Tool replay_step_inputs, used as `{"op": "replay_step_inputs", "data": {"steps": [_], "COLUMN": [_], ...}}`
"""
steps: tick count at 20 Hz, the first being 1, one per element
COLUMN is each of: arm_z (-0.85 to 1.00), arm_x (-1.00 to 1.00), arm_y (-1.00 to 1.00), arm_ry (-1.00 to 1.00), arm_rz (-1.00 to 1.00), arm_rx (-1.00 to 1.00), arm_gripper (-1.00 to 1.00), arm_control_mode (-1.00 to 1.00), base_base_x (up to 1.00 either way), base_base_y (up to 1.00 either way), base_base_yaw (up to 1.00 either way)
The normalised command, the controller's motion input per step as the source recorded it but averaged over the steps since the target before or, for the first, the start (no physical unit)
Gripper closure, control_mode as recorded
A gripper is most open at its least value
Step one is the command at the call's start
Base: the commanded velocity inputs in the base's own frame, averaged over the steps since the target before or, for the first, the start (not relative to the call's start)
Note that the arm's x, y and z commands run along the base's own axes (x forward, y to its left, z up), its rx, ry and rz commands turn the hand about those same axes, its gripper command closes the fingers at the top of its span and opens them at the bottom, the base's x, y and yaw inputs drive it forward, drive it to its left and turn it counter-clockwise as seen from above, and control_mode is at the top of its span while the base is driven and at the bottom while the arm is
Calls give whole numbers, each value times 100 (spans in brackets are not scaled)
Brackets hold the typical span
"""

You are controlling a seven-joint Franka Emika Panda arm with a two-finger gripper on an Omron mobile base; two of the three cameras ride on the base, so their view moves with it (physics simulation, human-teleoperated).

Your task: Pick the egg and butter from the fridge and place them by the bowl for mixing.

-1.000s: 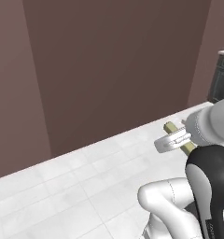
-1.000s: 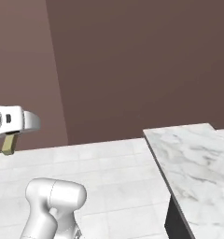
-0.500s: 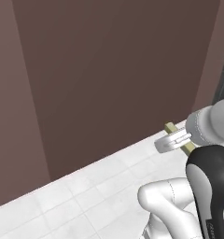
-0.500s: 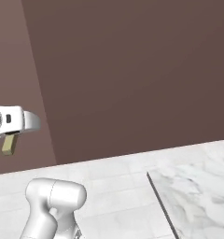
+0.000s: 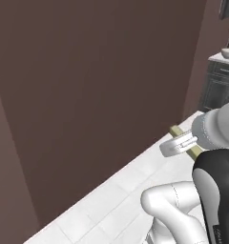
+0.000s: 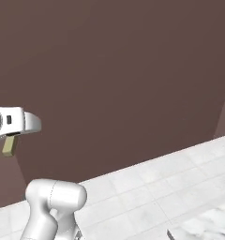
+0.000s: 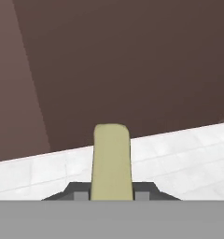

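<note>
The pincer (image 7: 112, 196) is clamped on the butter (image 7: 111, 161), a pale olive-yellow stick that sits between its two dark tips and pokes out straight ahead of them (one end toward the brown wall (image 7: 132, 60)). Beneath the pincer lies white tiled floor (image 7: 179, 154).

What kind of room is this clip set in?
Probably a kitchen: a dark cabinet with a bowl on top, brown walls, and a pale tiled floor. The gripper holds a stick of butter.

Butter (image 7: 111, 161) betw. hand (image 7: 111, 195) fingers
</note>
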Motion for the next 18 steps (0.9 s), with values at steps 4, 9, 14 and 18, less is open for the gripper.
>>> {"op": "replay_step_inputs", "data": {"steps": [4,9,14,18], "arm_z": [0,0,0,0], "arm_x": [0,0,0,0], "arm_y": [0,0,0,0], "arm_ry": [0,0,0,0], "arm_rz": [0,0,0,0], "arm_rx": [0,0,0,0], "arm_gripper": [100,100,100,100], "arm_control_mode": [100,100,100,100], "base_base_x": [100,100,100,100], "base_base_y": [19,13,6,1], "base_base_yaw": [-42,-51,-58,-60]}}
